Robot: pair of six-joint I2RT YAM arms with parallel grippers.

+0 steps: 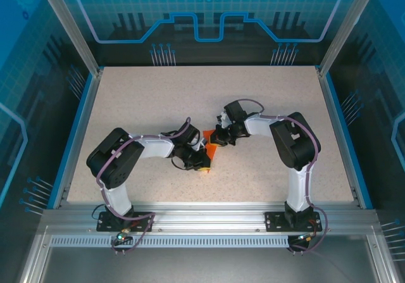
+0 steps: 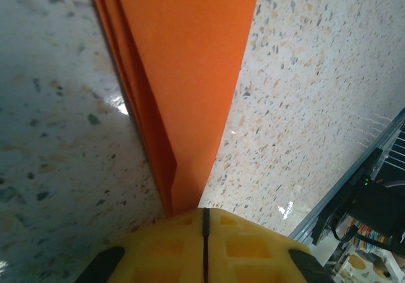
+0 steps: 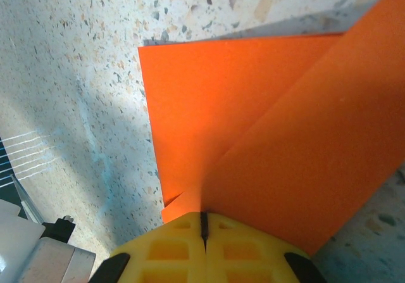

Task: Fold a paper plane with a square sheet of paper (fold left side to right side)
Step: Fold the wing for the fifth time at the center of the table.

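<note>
- At the near edge, a silver aluminium rail (image 1: 202, 220) carries the bases of two white-and-black robot arms, the left arm (image 1: 117, 163) on the left and the right arm (image 1: 294, 147) on the right.
- Both arms bend inward over a speckled beige desk (image 1: 158, 99) and meet near its middle.
- The left gripper (image 1: 202, 164) and the right gripper (image 1: 219, 141) sit close together there, with the folded orange paper (image 1: 213, 150) between them.
- From above, the paper shows as a small orange patch, mostly covered by the two grippers.
- In the left wrist view, the left gripper (image 2: 204, 218) has its yellow pads pressed together, leaving a thin dark seam. They are clenched on the narrow end of the folded orange paper (image 2: 190, 74).
- From that end the paper widens away from the gripper as a long, tapering strip. Several stacked layers show along its left edge, and it lies low over the desk (image 2: 316, 106).
- In the right wrist view, the right gripper (image 3: 204, 221) is also clamped tight, its yellow pads meeting on the paper.
- There the folded orange paper (image 3: 266, 137) fans out from the pads. One flat flap reaches toward a square corner on the left, and a second layer lies over it on the right. The crease between them runs straight into the seam of the pads.
- Beyond the grippers, the speckled desk stretches to a blue rim (image 1: 209, 66).
- Behind it stands a blue backdrop (image 1: 209, 17) printed with circuit-like lines.
</note>
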